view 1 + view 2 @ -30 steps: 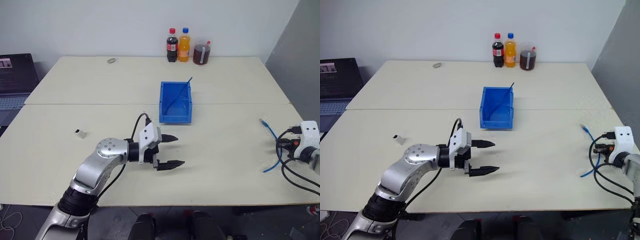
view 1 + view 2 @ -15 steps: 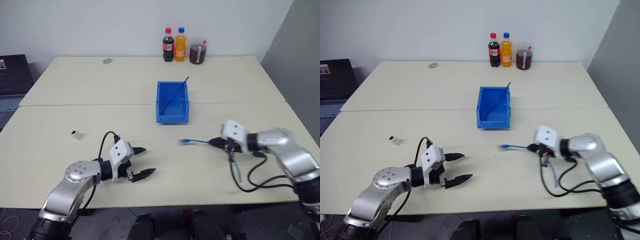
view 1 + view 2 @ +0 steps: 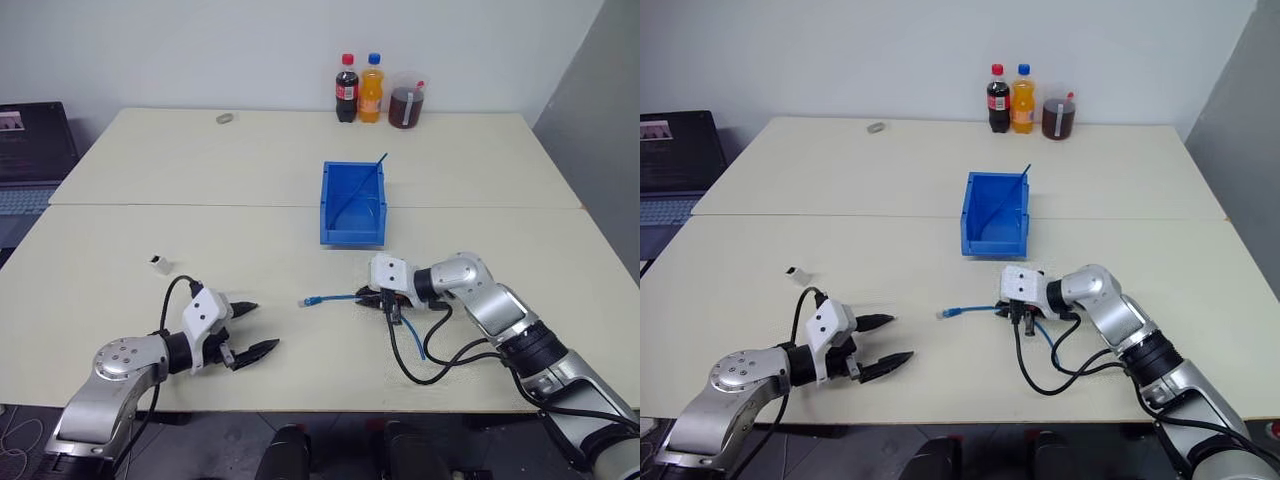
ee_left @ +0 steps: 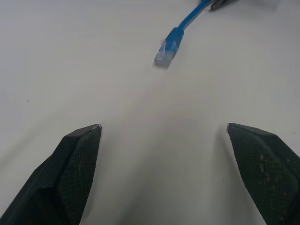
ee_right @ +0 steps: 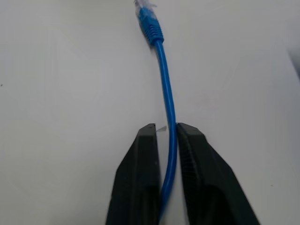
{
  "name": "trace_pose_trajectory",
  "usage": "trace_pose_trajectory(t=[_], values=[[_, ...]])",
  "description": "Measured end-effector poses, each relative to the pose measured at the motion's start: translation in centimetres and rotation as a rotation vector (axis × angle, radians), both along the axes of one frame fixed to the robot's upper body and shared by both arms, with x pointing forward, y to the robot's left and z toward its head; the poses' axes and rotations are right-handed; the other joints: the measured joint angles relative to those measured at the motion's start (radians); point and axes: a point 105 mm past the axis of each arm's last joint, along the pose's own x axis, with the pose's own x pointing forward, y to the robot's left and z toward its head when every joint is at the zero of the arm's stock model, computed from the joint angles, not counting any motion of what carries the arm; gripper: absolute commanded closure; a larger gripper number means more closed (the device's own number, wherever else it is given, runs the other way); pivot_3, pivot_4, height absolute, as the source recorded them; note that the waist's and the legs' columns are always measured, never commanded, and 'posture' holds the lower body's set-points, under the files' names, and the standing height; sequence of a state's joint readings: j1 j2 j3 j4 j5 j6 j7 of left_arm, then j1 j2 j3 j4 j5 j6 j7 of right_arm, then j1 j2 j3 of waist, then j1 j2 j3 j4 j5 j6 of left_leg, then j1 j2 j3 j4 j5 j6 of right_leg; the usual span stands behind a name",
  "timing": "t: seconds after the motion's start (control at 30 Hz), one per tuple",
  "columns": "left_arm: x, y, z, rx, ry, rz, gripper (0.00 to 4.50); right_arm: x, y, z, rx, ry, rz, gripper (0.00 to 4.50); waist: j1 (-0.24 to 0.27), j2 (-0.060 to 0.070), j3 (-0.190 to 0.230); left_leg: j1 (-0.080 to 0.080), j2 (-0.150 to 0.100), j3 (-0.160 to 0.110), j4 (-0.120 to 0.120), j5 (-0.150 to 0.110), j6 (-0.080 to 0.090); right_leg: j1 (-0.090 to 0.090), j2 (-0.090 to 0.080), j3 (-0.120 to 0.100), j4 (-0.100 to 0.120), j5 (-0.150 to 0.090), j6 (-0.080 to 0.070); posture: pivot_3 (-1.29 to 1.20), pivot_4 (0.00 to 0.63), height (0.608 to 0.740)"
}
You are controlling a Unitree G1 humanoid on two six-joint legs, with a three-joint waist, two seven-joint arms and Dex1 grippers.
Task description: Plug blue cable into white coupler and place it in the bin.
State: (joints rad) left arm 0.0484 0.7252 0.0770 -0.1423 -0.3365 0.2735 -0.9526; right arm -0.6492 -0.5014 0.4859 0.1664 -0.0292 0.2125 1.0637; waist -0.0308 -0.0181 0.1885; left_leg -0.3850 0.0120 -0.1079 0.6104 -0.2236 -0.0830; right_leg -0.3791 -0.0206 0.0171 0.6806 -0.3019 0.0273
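The blue cable (image 3: 338, 297) lies across the table's middle, and its clear plug (image 4: 166, 50) points toward my left gripper. My right gripper (image 5: 167, 126) is shut on the cable a short way behind the plug, its fingers (image 5: 140, 173) close on either side. The cable's rest trails behind my right gripper (image 3: 372, 298) in a short, open curve. My left gripper (image 3: 266, 325) is open and holds nothing, low over the table near the front left, a hand's width short of the plug. The white coupler (image 3: 160, 264) sits alone at the left. The bin (image 3: 352, 236) stands behind the cable.
A dark blue strand (image 3: 362, 183) leans inside the bin. Two bottles (image 3: 358, 88) and a jar (image 3: 404, 105) stand at the table's back edge, with a small grey object (image 3: 224, 118) to their left. A laptop (image 3: 30, 140) is off the left side. Black cables (image 3: 445, 355) loop beside my right arm.
My right arm has swung in from the table's right edge to the middle, bringing the blue cable with it. My left gripper has drawn back toward the left and lower, still open.
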Motion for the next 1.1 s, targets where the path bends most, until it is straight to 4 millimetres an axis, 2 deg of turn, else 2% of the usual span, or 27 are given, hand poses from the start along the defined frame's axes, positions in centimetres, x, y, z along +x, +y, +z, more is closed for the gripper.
trace_pose_trajectory(t=[0.13, 0.27, 0.4, 0.73, 0.87, 1.1], values=[[0.8, 0.3, 0.3, 0.01, -0.022, -0.002, 0.0, -0.2, -0.1, 0.1, -0.005, -0.003, 0.023, 1.85, 0.0, 0.0, 0.0, 0.0, 0.0, 0.0, 0.0, 0.0, 0.0, 0.0, 0.0, 0.0, 0.0, 0.0, 0.0, 0.0, 0.15, 0.74], [1.7, 0.0, 0.6, 0.017, -0.036, -0.023, 0.0, -1.0, -1.9, 0.8, -0.04, 0.023, 0.052, 0.82, 0.004, 0.0, 0.0, -0.001, -0.001, 0.0, 0.0, 0.0, 0.0, 0.0, 0.0, 0.0, 0.0, 0.0, 0.0, 0.0, 0.15, 0.74], [2.7, -0.7, 0.6, 0.047, -0.036, -0.059, 0.0, -3.1, -3.9, 2.4, 0.003, 0.087, 0.038, 0.82, 0.002, 0.0, 0.0, -0.001, 0.0, -0.001, 0.0, 0.0, 0.0, 0.0, 0.0, -0.001, 0.0, 0.0, 0.0, 0.0, 0.15, 0.74], [5.1, -3.8, 0.3, 0.077, -0.061, -0.161, 0.0, -5.0, -3.6, 3.6, 0.156, 0.102, -0.132, 0.82, 0.0, 0.0, 0.0, 0.0, -0.001, 0.0, 0.001, 0.0, 0.0, 0.0, 0.0, 0.0, 0.001, 0.001, 0.0, 0.0, 0.15, 0.74], [5.5, -4.7, 0.2, 0.082, -0.069, -0.194, 0.71, -5.7, -3.8, 3.4, 0.184, 0.127, -0.172, 0.81, 0.008, 0.0, -0.001, 0.0, -0.002, -0.001, 0.001, 0.0, 0.0, 0.002, -0.001, -0.001, 0.0, 0.001, 0.001, 0.0, 0.15, 0.74], [5.3, -5.8, -0.4, 0.072, -0.06, -0.243, 2.12, -5.5, -4.5, 3.8, 0.213, 0.121, -0.255, 0.81, 0.008, 0.0, -0.001, 0.003, -0.002, -0.001, 0.002, 0.0, 0.0, 0.006, -0.001, -0.001, 0.0, -0.001, 0.006, 0.0, 0.15, 0.74]])
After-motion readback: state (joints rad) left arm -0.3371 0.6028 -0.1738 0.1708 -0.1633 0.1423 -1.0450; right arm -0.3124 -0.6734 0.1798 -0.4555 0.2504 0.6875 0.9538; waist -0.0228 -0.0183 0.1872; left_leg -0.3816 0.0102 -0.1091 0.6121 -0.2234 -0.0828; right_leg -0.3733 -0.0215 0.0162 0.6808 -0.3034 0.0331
